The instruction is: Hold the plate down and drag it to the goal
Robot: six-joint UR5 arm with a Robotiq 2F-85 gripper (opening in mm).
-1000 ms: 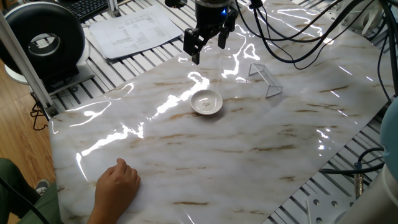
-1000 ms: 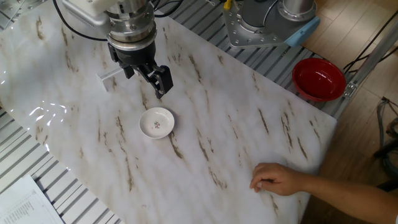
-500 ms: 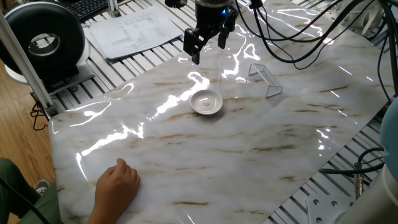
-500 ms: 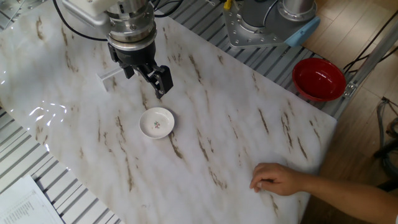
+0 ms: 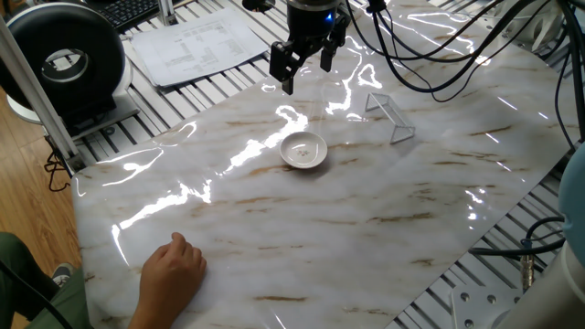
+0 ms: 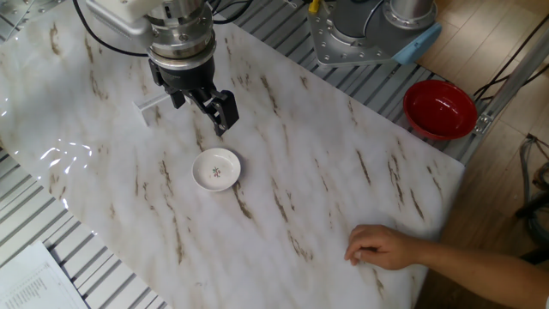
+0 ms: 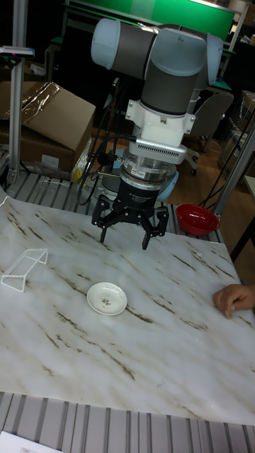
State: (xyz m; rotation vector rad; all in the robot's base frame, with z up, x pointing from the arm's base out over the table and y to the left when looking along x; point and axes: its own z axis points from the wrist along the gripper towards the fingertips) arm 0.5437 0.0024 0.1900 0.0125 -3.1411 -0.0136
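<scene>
The plate (image 5: 303, 151) (image 6: 215, 168) (image 7: 107, 298) is a small white round dish lying flat on the marble-patterned sheet. The goal (image 5: 390, 117) (image 6: 150, 107) (image 7: 21, 270) is a white netted frame a short way from the plate. In the tall fixed view the goal lies left of the plate. My gripper (image 5: 306, 71) (image 6: 202, 107) (image 7: 124, 239) hangs open above the sheet, behind the plate and apart from it. Nothing is between its fingers.
A person's hand (image 5: 174, 270) (image 6: 382, 247) (image 7: 234, 299) rests on the sheet's edge. A red bowl (image 6: 439, 109) (image 7: 196, 218) sits off the sheet. Papers (image 5: 196, 46) and a black round device (image 5: 64, 59) lie beyond one side. Black cables (image 5: 439, 55) hang near the arm.
</scene>
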